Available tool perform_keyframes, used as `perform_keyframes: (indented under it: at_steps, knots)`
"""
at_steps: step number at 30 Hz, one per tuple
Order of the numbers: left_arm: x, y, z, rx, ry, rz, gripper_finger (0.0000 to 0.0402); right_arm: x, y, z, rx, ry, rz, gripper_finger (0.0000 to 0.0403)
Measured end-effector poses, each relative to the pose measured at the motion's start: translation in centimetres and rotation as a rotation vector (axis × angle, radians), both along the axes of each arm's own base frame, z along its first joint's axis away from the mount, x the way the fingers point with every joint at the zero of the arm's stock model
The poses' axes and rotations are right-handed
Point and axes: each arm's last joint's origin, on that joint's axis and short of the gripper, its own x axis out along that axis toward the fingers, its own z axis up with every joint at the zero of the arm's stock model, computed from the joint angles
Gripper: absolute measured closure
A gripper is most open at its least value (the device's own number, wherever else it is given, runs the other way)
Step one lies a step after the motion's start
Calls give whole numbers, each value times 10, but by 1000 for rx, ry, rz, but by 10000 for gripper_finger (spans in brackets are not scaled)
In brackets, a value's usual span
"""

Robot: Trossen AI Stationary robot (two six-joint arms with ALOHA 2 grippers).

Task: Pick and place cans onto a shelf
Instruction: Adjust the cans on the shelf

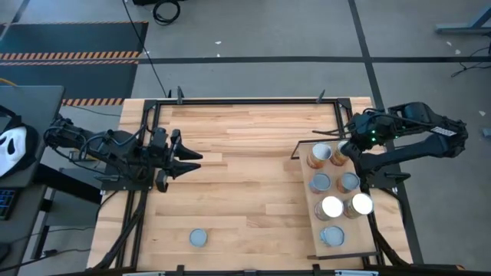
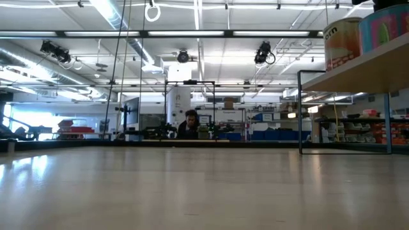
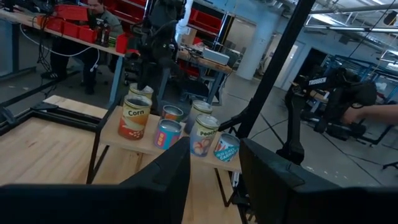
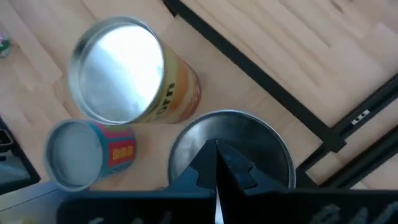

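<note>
The pale wooden shelf (image 1: 311, 201) stands at the table's right and carries several cans, among them an orange corn can (image 1: 318, 156) and two shiny white-topped ones (image 1: 331, 207). One silver can (image 1: 199, 238) stands alone on the tabletop near the front edge. My right gripper (image 4: 216, 163) is shut, pointing down over the metal top of the can (image 4: 249, 138) at the shelf's far end, next to the corn can (image 4: 124, 74). My left gripper (image 1: 186, 157) is open and empty at the table's left, pointing toward the shelf (image 3: 140, 142). My right gripper's shut fingertips stand over the round top of the far-end can (image 4: 249, 138), coming from above. I cannot tell whether they touch it. The can stands upright on the shelf.
A thin black metal frame (image 1: 245, 100) runs around the tabletop and along the shelf's far edge (image 4: 261, 81). In the low view the shelf (image 2: 358, 75) sits raised at the upper right with cans (image 2: 342, 41) on it. A person sits in the room beyond (image 2: 190, 122).
</note>
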Motion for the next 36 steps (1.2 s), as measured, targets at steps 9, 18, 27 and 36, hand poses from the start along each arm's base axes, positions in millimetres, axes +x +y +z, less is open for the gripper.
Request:
perform_keyframes:
  at_steps: [9, 18, 27, 36]
  knots:
    - [0, 0, 0, 1, 0, 0, 257, 39, 6, 35, 14, -283, 161, 401]
    - [0, 0, 0, 9, 0, 0, 257, 84, 47, 9, 220, -7, 489, 402]
    - [0, 0, 0, 53, -3, 1, 257, 97, 72, -7, 18, 131, 474, 402]
    - [0, 0, 0, 52, -3, 1, 257, 114, 81, -29, 52, 254, 383, 403]
